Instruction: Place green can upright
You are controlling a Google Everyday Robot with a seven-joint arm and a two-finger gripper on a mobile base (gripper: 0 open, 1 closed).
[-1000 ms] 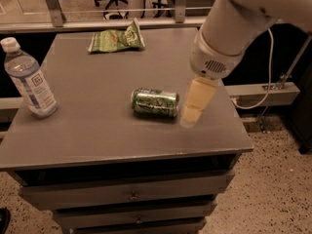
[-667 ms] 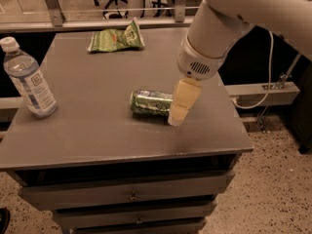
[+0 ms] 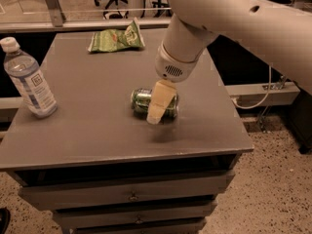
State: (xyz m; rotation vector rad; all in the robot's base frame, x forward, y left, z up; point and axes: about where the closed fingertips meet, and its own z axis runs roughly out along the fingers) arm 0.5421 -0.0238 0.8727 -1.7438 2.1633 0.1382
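Note:
The green can (image 3: 143,101) lies on its side near the middle of the grey table (image 3: 97,130), its long axis running left to right. My gripper (image 3: 158,104) hangs from the white arm and is right over the can's right half, its pale finger (image 3: 160,100) covering that part of the can. The can's left end and its far right edge show on either side of the finger.
A clear water bottle (image 3: 28,79) with a white cap stands at the table's left edge. A flat green chip bag (image 3: 117,38) lies at the back. Drawers sit below the table's front edge. A cable and a rail lie to the right.
The arm has swung left, and my gripper has moved from beside the can's right end to over the can. The can, bottle and bag have not moved.

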